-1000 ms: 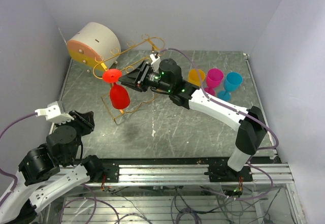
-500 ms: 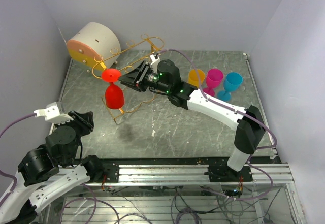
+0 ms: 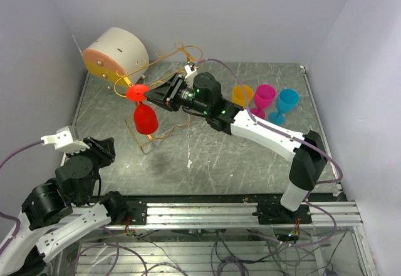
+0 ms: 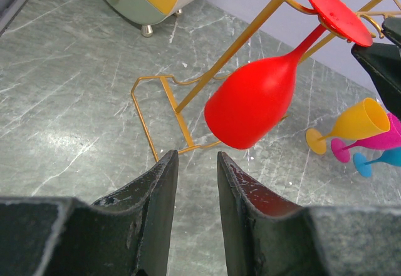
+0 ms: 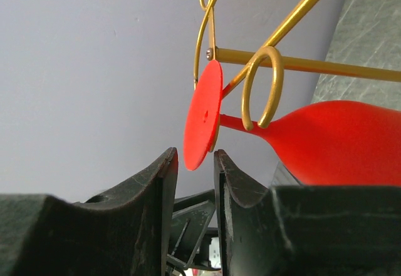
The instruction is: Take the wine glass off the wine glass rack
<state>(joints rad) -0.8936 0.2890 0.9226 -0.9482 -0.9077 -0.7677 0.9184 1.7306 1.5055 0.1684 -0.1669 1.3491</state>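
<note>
A red wine glass point(image 3: 145, 119) hangs upside down from the gold wire wine glass rack point(image 3: 188, 52), its round foot point(image 3: 136, 92) resting on the top rails. My right gripper point(image 3: 149, 92) is level with the foot. In the right wrist view the foot's lower edge point(image 5: 202, 116) dips between my slightly parted fingertips point(image 5: 195, 154), beside the gold rail point(image 5: 326, 67); I cannot tell whether they touch it. My left gripper point(image 3: 103, 146) is high at the near left, open and empty. Its view point(image 4: 197, 157) shows the red bowl point(image 4: 250, 104) and rack rail point(image 4: 238, 44) ahead.
A cream drum with an orange face point(image 3: 116, 54) stands at the back left behind the rack. Yellow point(image 3: 242, 94), magenta point(image 3: 264, 96) and blue point(image 3: 287, 101) glasses stand at the back right. Walls close in on the left, back and right.
My right gripper has barely moved, its tips still at the glass's foot. The red bowl has swung slightly. The left arm has barely moved.
</note>
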